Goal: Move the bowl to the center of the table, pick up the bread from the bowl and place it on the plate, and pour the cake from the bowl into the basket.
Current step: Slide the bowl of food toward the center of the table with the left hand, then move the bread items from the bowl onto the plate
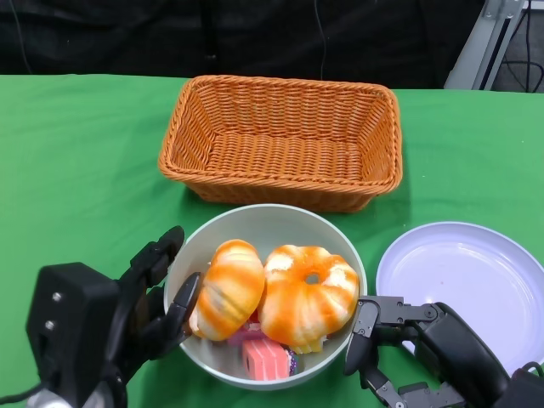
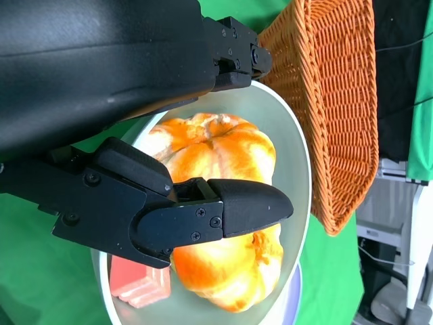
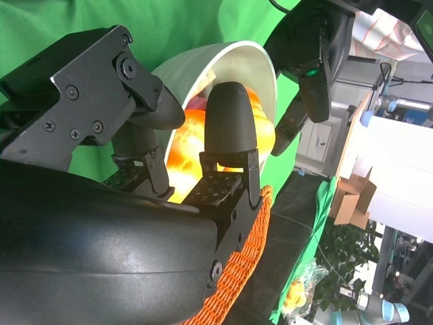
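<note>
A smooth, pale grey-green round bowl (image 1: 270, 223) was seen on the green cloth-covered desk (image 1: 76, 170), just in front of a rectangular orange woven wicker basket (image 1: 285, 140). Two glossy, orange-and-white glazed bread rolls (image 1: 308, 296) and a small pink ridged cake (image 1: 264, 359) were held in it. The bowl's near-left rim was not gripped by the left robot hand (image 1: 157, 293), which was held open close to it. The right robot hand (image 1: 399, 344) was held nearly closed beside the bowl, whether touching could not be told. A flat, shiny white round plate (image 1: 476, 276) lay to the right.
</note>
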Motion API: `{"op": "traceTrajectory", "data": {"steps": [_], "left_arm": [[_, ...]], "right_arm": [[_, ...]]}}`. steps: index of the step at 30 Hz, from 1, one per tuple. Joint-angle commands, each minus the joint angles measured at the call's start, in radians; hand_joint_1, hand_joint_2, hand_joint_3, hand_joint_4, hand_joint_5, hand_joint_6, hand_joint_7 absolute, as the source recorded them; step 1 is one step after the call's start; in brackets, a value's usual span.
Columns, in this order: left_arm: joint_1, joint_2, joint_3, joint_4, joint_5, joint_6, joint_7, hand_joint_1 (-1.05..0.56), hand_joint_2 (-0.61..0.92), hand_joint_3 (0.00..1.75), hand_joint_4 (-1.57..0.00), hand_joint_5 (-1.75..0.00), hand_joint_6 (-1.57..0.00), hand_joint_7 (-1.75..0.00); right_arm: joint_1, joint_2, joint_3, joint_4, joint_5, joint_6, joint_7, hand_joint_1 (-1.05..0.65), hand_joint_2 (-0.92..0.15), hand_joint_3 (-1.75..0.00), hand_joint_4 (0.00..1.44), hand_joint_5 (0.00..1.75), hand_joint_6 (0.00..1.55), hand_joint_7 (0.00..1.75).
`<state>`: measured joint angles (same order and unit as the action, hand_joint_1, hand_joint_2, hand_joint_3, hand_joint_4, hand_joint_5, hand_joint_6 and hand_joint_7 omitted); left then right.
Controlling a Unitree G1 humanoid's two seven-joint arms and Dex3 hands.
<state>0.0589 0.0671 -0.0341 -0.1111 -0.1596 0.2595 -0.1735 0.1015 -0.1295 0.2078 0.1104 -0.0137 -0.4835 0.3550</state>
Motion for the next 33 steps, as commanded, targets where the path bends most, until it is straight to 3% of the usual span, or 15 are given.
{"op": "traceTrajectory", "data": {"steps": [1, 11, 13, 16, 25, 29, 33], "left_arm": [[0.014, -0.013, -0.002, 0.047, 0.043, -0.075, 0.034, -0.84, 0.92, 0.63, -0.06, -0.01, -0.09, 0.0], [0.013, -0.019, 0.001, 0.067, 0.051, -0.108, 0.033, -0.84, 0.92, 0.62, -0.06, -0.01, -0.08, 0.0], [-0.012, 0.031, 0.036, 0.082, 0.128, -0.236, 0.077, -0.83, 0.92, 0.62, -0.1, -0.03, -0.1, -0.01], [-0.026, 0.077, 0.075, 0.082, 0.171, -0.313, 0.084, -0.83, 0.92, 0.5, -0.19, -0.06, -0.21, -0.04], [-0.025, 0.083, 0.142, 0.093, 0.05, -0.383, 0.01, -0.82, 0.92, 0.31, -0.33, -0.07, -0.32, -0.03], [-0.02, 0.057, 0.174, 0.066, -0.042, -0.374, -0.008, -0.68, 0.92, 0.16, -0.49, -0.11, -0.45, -0.05], [-0.017, 0.072, 0.183, 0.092, -0.055, -0.422, -0.052, -0.44, 0.92, 0.11, -0.73, -0.19, -0.65, -0.11]], "right_arm": [[0.002, -0.008, -0.002, 0.01, -0.01, -0.01, -0.007, 0.02, -0.47, -1.23, 0.77, 1.63, 0.77, 1.36], [0.002, -0.009, -0.001, 0.01, -0.011, -0.01, -0.009, 0.02, -0.46, -1.24, 0.77, 1.63, 0.77, 1.36], [0.002, -0.01, -0.004, 0.011, -0.011, -0.009, -0.011, 0.02, -0.46, -1.24, 0.77, 1.63, 0.77, 1.36], [0.004, -0.011, -0.006, 0.009, -0.009, -0.007, -0.012, 0.01, -0.47, -1.23, 0.76, 1.63, 0.77, 1.35], [0.004, -0.01, -0.007, 0.016, -0.009, -0.012, -0.013, 0.02, -0.47, -1.23, 0.76, 1.62, 0.77, 1.34], [0.003, -0.009, -0.007, 0.014, -0.006, -0.008, -0.012, 0.03, -0.46, -1.23, 0.76, 1.61, 0.77, 1.34], [0.003, -0.009, -0.009, 0.014, -0.003, -0.004, -0.012, 0.02, -0.46, -1.23, 0.77, 1.61, 0.78, 1.33]]}}
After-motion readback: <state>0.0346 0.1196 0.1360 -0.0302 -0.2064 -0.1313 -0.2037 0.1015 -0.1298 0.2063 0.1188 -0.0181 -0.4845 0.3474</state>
